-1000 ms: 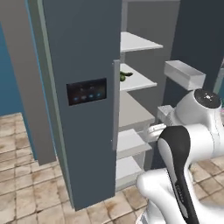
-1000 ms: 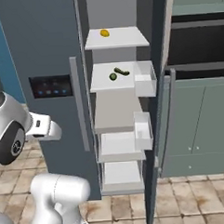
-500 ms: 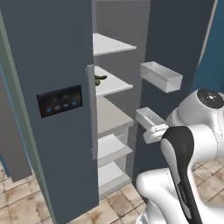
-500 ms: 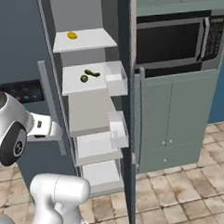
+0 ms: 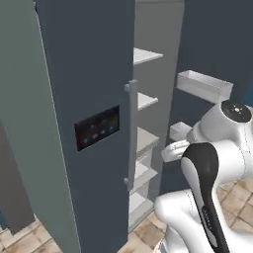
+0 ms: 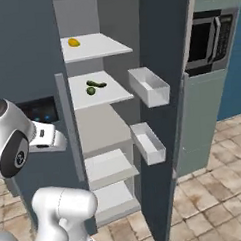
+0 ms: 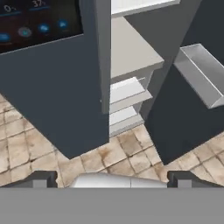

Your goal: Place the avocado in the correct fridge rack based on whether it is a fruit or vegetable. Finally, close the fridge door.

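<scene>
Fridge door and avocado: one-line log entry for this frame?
fridge door: open | avocado: middle shelf, beside a cucumber | gripper: open, holding nothing

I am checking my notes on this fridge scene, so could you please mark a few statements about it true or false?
1. The fridge door stands open. True.
2. The avocado lies on the top shelf. False: it lies on the second shelf, beside a longer green item.
3. A yellow item sits on the top shelf. True.
4. The end effector holds the avocado. False: it is open and empty.
5. The microwave stands on the floor. False: it is built in above a cabinet.
</scene>
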{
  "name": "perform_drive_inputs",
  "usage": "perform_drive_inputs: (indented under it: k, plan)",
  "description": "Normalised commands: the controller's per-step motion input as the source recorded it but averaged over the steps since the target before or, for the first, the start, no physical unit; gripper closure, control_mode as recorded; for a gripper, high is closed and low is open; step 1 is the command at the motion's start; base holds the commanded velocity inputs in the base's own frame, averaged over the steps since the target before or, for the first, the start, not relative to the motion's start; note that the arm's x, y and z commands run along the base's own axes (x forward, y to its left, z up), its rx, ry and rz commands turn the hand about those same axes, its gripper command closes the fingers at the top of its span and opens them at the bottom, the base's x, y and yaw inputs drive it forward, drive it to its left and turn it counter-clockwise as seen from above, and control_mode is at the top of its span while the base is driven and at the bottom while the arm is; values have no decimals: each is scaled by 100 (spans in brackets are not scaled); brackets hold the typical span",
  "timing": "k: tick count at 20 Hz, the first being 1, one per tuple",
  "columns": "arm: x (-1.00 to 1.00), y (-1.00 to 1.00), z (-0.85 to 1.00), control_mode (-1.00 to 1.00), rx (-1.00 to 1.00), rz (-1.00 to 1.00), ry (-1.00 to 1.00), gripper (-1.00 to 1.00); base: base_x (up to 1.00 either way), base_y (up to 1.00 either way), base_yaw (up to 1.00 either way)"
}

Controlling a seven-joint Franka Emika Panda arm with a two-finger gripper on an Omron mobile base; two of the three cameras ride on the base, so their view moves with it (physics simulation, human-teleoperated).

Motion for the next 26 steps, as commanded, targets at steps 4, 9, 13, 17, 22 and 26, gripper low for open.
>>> perform_drive_inputs:
  k: [4,9,13,17,22,26]
  plan:
    - [0,0,0,100,0,0,0,-100,-48,17,-82]
    - [0,0,0,100,0,0,0,-100,-53,6,-87]
    - [0,0,0,100,0,0,0,-100,-39,-8,-83]
    - [0,0,0,100,0,0,0,-100,-13,-71,-62]
    - [0,0,0,100,0,0,0,-100,48,-88,-23]
    - [0,0,0,100,0,0,0,-100,99,-30,2]
